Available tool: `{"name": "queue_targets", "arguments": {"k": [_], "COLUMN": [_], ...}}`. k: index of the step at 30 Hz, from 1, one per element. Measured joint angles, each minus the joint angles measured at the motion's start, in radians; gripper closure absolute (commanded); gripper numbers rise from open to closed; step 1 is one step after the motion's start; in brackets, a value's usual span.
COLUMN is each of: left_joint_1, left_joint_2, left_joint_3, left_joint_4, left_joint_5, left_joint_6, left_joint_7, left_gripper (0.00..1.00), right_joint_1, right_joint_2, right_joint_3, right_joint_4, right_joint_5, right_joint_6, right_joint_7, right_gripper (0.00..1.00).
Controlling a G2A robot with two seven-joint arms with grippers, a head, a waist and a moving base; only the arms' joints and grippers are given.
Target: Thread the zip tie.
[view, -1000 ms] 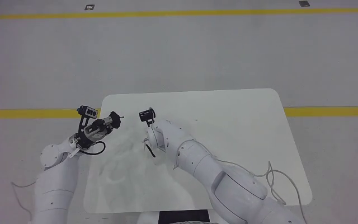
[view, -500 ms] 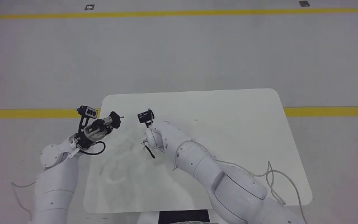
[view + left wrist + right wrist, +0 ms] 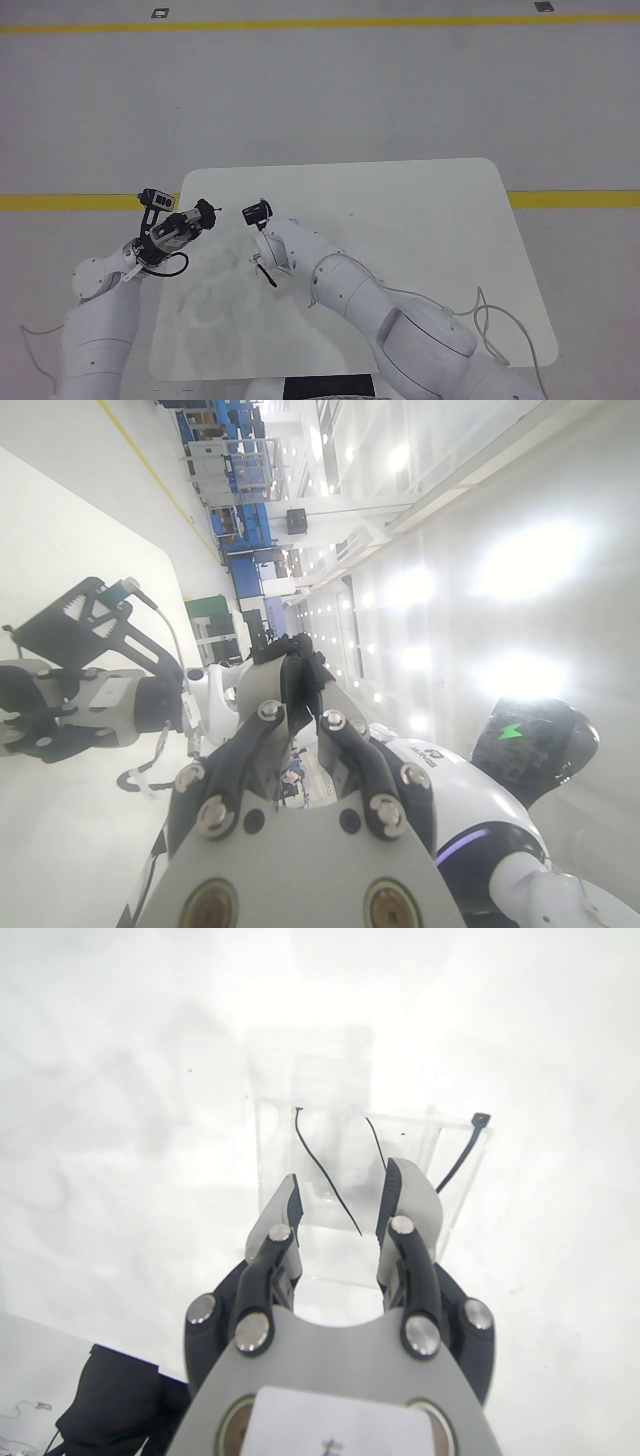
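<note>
The right end effector point(image 3: 344, 1178) hung spread over a clear holder point(image 3: 340, 1258) on the bench point(image 3: 420, 220). One thin black zip tie point(image 3: 322, 1170) lay slanted between its fingers, and another tie point(image 3: 462, 1153) leaned at the holder's far side. The left end effector point(image 3: 295, 660) waited well apart, pressed together on a dark piece point(image 3: 300, 650) I could not identify. A closing pinch might have slipped off so thin a strap, caught a neighbouring tie too, or nudged the light holder over.
</note>
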State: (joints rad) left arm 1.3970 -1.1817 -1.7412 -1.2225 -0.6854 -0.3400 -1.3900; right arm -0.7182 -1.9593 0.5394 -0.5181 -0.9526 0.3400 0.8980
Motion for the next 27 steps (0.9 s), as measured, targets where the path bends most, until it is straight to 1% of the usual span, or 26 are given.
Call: {"name": "queue_targets", "arguments": {"k": [2,8,11,14,16,18,27], "left_joint_1": [0.000,0.000,0.000,0.000,0.000,0.000,0.000], "left_joint_2": [0.000,0.000,0.000,0.000,0.000,0.000,0.000], "left_joint_3": [0.000,0.000,0.000,0.000,0.000,0.000,0.000], "left_joint_4": [0.000,0.000,0.000,0.000,0.000,0.000,0.000], "left_joint_5": [0.000,0.000,0.000,0.000,0.000,0.000,0.000], "left_joint_6": [0.000,0.000,0.000,0.000,0.000,0.000,0.000], "left_joint_7": [0.000,0.000,0.000,0.000,0.000,0.000,0.000], "left_gripper": [1.00,1.00,1.00,1.00,1.00,1.00,1.00], "right_joint_1": [-0.002,-0.003,-0.003,-0.003,-0.003,-0.003,0.002], "right_joint_2": [0.000,-0.001,-0.002,-0.002,-0.003,-0.003,-0.004], "right_joint_3": [-0.004,-0.008,-0.010,-0.009,-0.008,-0.006,0.000], "right_joint_4": [0.000,0.005,0.008,0.010,0.012,0.014,0.017], "right_joint_5": [0.001,-0.007,-0.011,-0.013,-0.014,-0.016,-0.021], "right_joint_6": [0.000,-0.001,0.000,0.000,0.000,0.000,0.000], "right_joint_7": [0.001,0.007,0.008,0.007,0.006,0.005,-0.007], "right_gripper": [0.67,0.73,0.78,0.88,0.92,0.94,0.91]}}
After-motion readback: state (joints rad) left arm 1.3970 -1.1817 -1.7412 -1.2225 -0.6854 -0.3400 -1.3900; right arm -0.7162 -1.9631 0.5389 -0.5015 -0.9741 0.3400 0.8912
